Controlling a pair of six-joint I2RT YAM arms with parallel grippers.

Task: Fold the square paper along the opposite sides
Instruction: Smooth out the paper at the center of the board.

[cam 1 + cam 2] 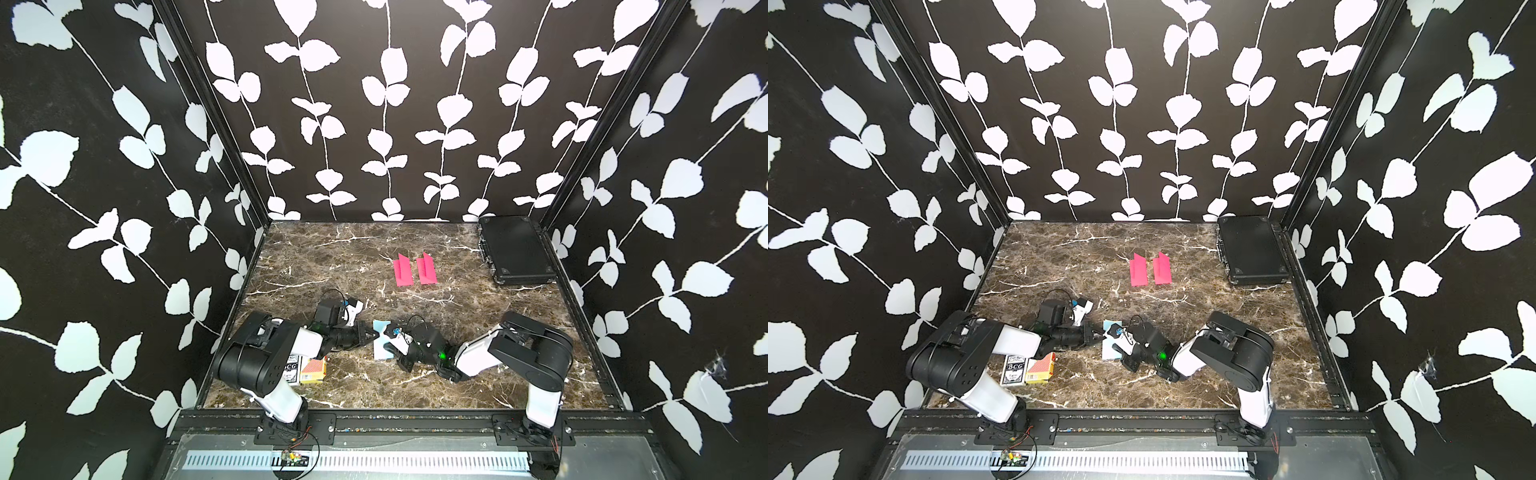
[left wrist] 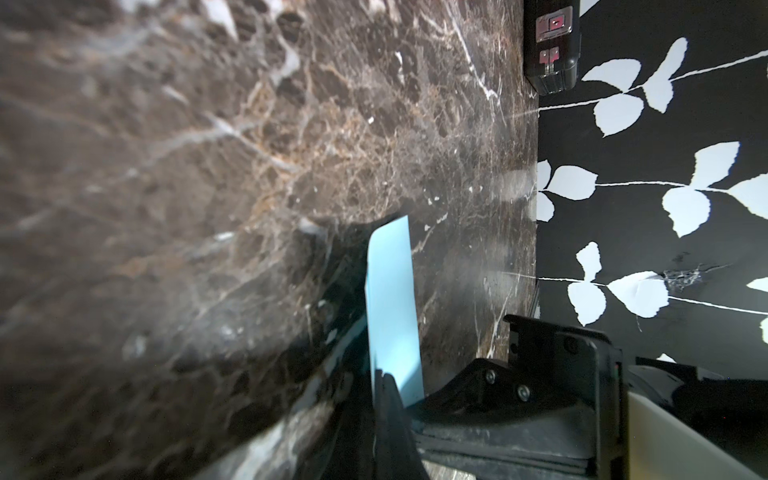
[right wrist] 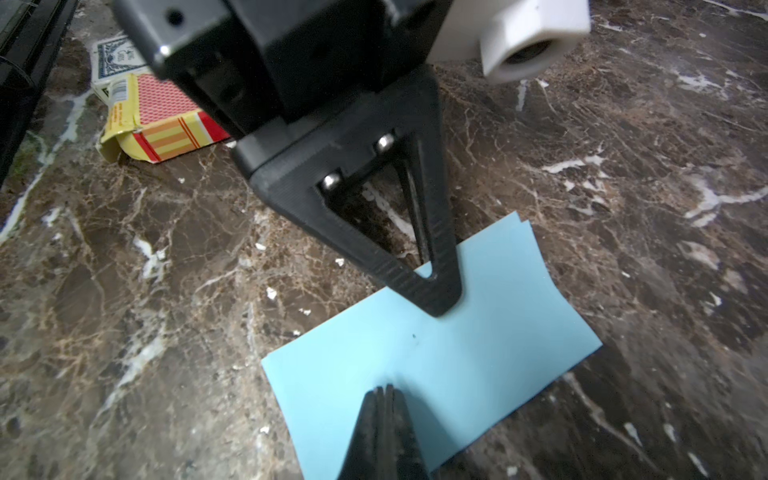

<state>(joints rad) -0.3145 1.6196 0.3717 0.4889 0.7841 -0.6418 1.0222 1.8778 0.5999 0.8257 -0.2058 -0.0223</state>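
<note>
Card boxes [image 1: 307, 368] lie lower left of a top view, partly under the left arm and clear of the work. Paper [image 3: 436, 365], pale blue, lies flat on the worktop [image 1: 415, 386] just below centre in both top views, between the two arms. It shows as a rectangle with two plies slightly offset at one corner, so the fold appears made.

Judgement: light, thin and limp, readily creased, and apt to slide on the smooth worktop. It is best pinned from above at the middle or taken by a free edge, not by the crease.

Left claw [image 3: 440, 301]: jaws closed together, tip bearing on the paper's edge. Right claw [image 3: 385, 390]: jaws closed together, tip touching the upper ply; whether it pinches any paper cannot be told.

Farther back, two pink papers [image 1: 403, 272] lie side by side. Black case [image 1: 517, 249] sits at the worktop's upper right corner.
</note>
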